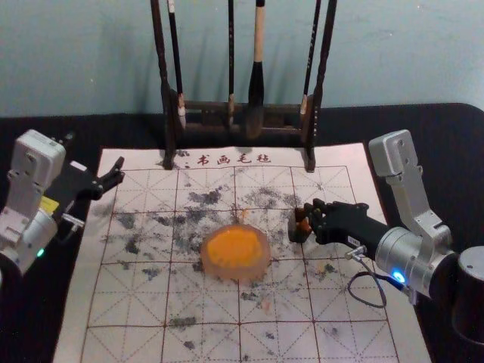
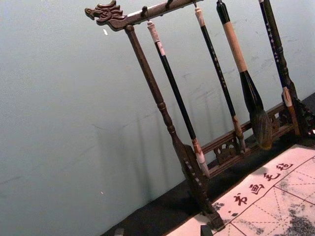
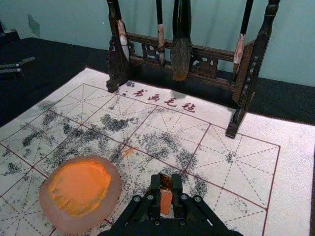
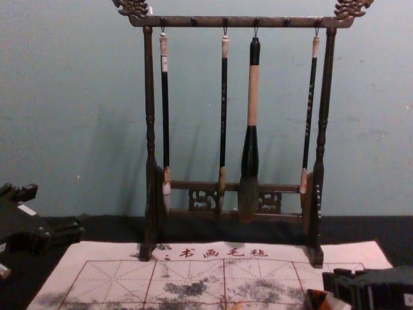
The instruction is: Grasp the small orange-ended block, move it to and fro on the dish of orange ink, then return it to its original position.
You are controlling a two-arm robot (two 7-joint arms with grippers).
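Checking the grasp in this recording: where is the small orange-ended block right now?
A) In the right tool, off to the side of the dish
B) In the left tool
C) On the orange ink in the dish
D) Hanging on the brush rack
A: the right tool has the block between its fingers, on the robot's right of the dish.

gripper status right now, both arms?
Left gripper: open, nothing between its fingers, off by the mat's left side.
Right gripper: closed on the orange-ended block, right of the ink dish.
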